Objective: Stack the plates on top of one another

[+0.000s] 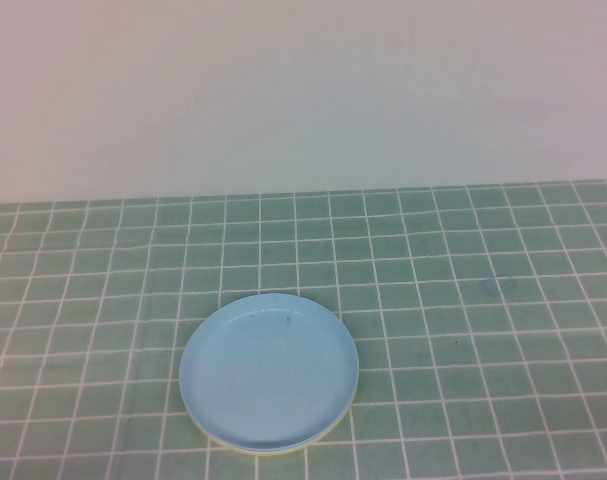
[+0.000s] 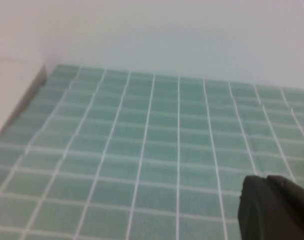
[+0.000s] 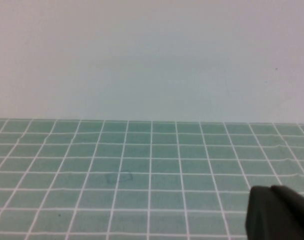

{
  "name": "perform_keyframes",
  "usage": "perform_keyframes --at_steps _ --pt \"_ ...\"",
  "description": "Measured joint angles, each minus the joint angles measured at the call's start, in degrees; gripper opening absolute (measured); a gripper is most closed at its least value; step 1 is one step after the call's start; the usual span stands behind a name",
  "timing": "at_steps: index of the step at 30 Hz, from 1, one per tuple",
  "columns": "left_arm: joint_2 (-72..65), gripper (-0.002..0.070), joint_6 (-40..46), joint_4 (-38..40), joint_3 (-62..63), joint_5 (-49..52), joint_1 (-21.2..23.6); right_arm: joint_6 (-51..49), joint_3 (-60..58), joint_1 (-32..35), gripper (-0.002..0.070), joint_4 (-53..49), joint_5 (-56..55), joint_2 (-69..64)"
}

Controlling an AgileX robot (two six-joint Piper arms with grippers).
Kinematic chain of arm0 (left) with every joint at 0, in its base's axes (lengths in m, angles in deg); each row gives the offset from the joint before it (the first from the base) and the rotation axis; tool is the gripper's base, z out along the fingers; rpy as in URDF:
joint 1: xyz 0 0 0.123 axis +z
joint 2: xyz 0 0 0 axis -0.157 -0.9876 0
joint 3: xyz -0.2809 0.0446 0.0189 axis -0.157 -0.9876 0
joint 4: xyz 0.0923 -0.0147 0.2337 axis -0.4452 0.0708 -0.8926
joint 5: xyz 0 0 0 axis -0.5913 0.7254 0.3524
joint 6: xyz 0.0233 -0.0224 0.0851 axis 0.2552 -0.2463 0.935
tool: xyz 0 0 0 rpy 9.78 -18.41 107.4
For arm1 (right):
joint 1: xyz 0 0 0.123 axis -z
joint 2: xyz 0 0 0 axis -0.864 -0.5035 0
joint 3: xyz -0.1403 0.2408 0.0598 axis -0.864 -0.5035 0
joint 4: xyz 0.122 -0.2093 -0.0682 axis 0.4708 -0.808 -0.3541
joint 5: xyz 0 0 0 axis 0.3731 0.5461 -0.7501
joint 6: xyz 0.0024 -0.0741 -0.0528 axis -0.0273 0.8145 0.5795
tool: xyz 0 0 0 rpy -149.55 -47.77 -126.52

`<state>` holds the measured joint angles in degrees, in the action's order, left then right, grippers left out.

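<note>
A light blue plate (image 1: 268, 370) lies on the green tiled table, left of centre near the front edge. It sits on top of another plate; a thin pale yellow rim (image 1: 263, 452) peeks out under its front edge. The white plate is hidden. Neither gripper shows in the high view. My left gripper (image 2: 264, 182) shows in the left wrist view as dark fingers closed together over bare tiles, holding nothing. My right gripper (image 3: 272, 192) looks the same in the right wrist view, closed and empty. No plate shows in either wrist view.
The green tiled table (image 1: 463, 300) runs back to a plain white wall (image 1: 303, 100). In the left wrist view the table's left edge (image 2: 26, 100) meets a white side surface.
</note>
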<state>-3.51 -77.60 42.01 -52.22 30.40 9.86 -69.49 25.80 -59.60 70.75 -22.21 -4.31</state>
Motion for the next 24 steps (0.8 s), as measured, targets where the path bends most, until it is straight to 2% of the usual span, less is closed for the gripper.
perform_keyframes --at_steps 4,9,24 --pt "-0.1 -0.0001 -0.5 2.3 -2.3 -1.7 0.0 0.0 -4.5 0.0 0.0000 0.3 -1.0 4.6" --pt "-0.1 -0.0001 -0.8 6.3 -2.1 3.0 0.0 0.0 -5.9 0.0 -0.0001 0.5 -1.0 8.1" --pt "-0.1 -0.0001 -0.7 6.8 -2.1 4.4 0.0 0.0 -5.9 0.0 -0.0002 0.7 1.2 9.2"
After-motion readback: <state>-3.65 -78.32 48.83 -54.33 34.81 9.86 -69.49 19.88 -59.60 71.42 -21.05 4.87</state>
